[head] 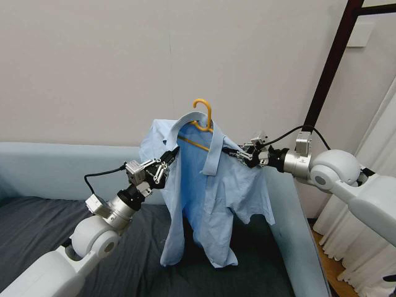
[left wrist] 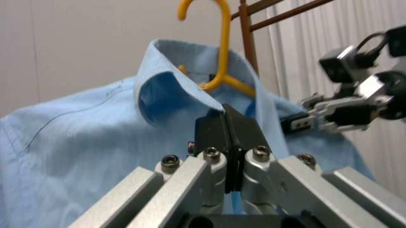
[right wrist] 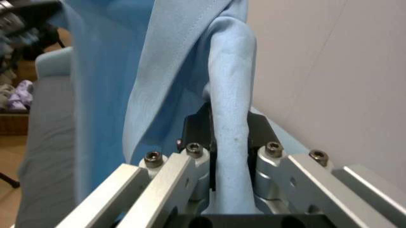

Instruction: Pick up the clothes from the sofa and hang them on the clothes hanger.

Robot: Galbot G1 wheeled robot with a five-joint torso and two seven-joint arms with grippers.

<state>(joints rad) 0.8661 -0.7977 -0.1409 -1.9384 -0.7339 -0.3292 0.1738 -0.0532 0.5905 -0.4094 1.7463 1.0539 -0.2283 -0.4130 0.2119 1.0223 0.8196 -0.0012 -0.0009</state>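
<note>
Closest in, from the lower left of the head view: left arm reaching up and forward, left claw [head: 168, 159] closed on the shirt [head: 207, 198] at its front edge, just below the collar. In the left wrist view, left claw [left wrist: 227, 121] with both black pads pressed flat together, light blue cloth meeting them at the tips. From the right side: right arm stretched across, right claw [head: 240, 153] at the shirt's other shoulder. In the right wrist view, right claw [right wrist: 225, 124] narrow, clamped on 1 thick rolled fold of shirt [right wrist: 231, 76] running up between the pads.

Between the 2 claws: shirt held up in the air, well above the sofa [head: 43, 229], draped over a yellow hanger [head: 208, 114]. Collar wrapped around the hanger's neck, hook poking out on top in open air, sleeves and tails hanging loose. In the left wrist view, hanger [left wrist: 224, 47] rising out of the collar.

Below and behind: dark grey sofa seat with pale blue back and arm. Farther back: plain wall [head: 93, 62]. Far right: dark post [head: 331, 68] slanting up, white curtain [head: 380, 130] just beside it.
</note>
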